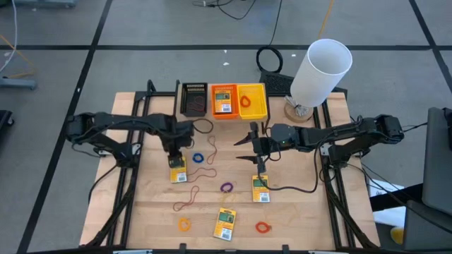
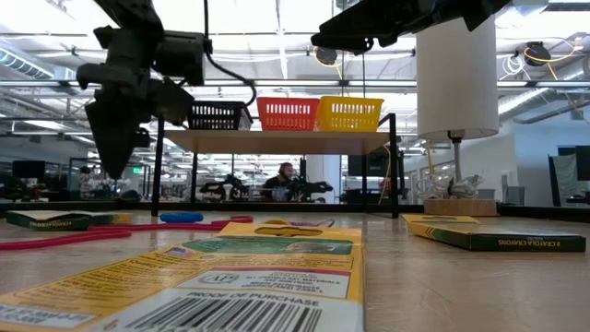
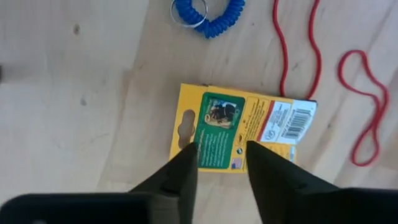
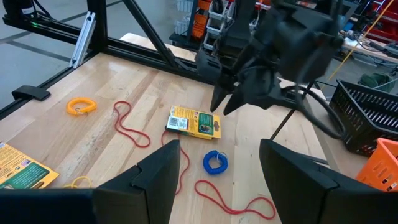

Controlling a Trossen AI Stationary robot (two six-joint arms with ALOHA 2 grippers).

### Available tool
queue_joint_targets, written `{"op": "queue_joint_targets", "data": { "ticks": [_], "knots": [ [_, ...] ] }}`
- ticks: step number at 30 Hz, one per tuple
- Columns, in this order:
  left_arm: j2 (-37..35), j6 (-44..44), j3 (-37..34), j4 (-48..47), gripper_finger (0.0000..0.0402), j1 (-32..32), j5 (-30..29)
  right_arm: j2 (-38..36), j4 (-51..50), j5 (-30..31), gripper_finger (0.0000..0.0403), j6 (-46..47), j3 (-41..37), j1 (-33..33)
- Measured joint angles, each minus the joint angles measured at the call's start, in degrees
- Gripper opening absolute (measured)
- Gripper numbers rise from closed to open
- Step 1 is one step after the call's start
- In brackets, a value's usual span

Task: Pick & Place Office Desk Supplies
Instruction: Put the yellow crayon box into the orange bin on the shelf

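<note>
**Left arm poised above a yellow pack**

A pale wooden tabletop [image 1: 296, 212] fills my view. My left gripper [image 3: 221, 165] hangs just above a flat yellow cardboard pack with a green label [image 3: 239, 127], its fingers parted and empty. I would come down squarely, pinching the thin edges (glossy card slips). My right gripper [image 1: 248, 139] waits mid-table, fingers wide.

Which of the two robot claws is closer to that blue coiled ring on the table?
The left. The left gripper hangs just beside the blue coiled ring, above a yellow pack. The right gripper is farther off, on the ring's other side.
</note>
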Motion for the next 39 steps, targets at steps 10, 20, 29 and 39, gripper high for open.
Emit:
{"op": "queue_joint_targets", "data": {
  "ticks": [10, 20, 29, 39],
  "knots": [
    [-0.02, 5.03, 0.00, -2.43, 0.0232, 6.39, 7.36, 0.00, -0.30, 0.00, 0.0210, 0.00, 0.00, 0.00],
    [-0.02, 3.56, 0.00, -3.54, 0.0224, 2.14, 7.87, 0.00, -1.72, 0.00, 0.0210, 0.06, 0.00, 0.00],
    [-0.02, 3.06, -0.02, -2.30, 0.0218, -4.56, 9.47, 0.00, -1.73, 0.00, 0.0210, -0.24, 0.00, 0.00],
    [-2.97, -7.16, 0.03, 13.07, 0.0197, -15.00, 11.92, 0.00, -1.77, 0.00, 0.0210, 2.00, 0.00, 0.01]
  ]
}}
